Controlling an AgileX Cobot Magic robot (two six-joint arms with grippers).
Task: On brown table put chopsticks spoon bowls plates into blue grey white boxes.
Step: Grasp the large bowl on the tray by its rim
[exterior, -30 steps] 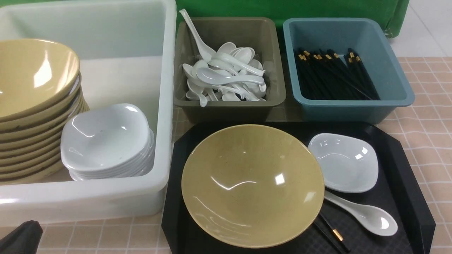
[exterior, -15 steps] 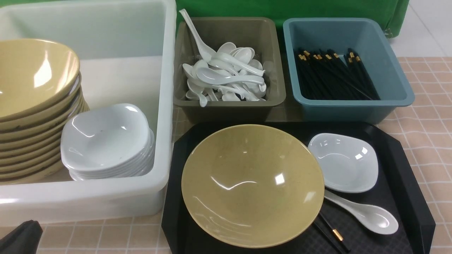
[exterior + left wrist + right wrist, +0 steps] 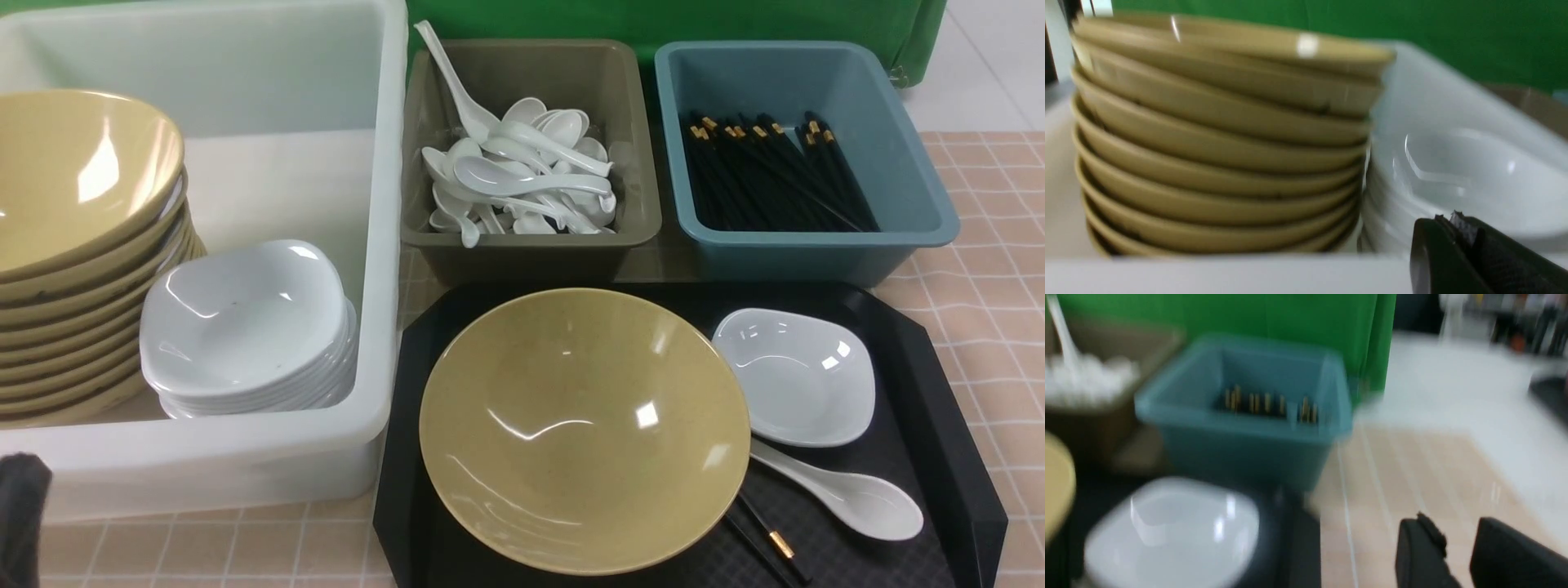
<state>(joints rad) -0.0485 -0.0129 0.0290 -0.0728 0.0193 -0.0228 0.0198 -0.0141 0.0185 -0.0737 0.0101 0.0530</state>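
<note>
A yellow bowl (image 3: pixel 584 429), a white plate (image 3: pixel 796 376), a white spoon (image 3: pixel 849 494) and black chopsticks (image 3: pixel 767 539) lie on the black tray (image 3: pixel 939 392). The chopsticks are partly under the bowl. The white box (image 3: pixel 245 457) holds a stack of yellow bowls (image 3: pixel 73 245) and a stack of plates (image 3: pixel 245 327). My left gripper (image 3: pixel 1447 218) is shut and empty, just outside that box's near wall by the two stacks; it shows as a dark shape (image 3: pixel 20 514) in the front view. My right gripper (image 3: pixel 1453 524) is open and empty over the brown table (image 3: pixel 1412 477), to the right of the tray's plate (image 3: pixel 1171 531).
The grey box (image 3: pixel 531 245) holds several spoons, one leaning on its back left corner. The blue box (image 3: pixel 816 245) holds several chopsticks and also shows in the right wrist view (image 3: pixel 1241 445). Both stand behind the tray. Bare table (image 3: pixel 996 327) lies right of the tray.
The left gripper's dark shape at the front view's lower left corner has shifted left and risen a little. The dishes and boxes have stayed where they were.
</note>
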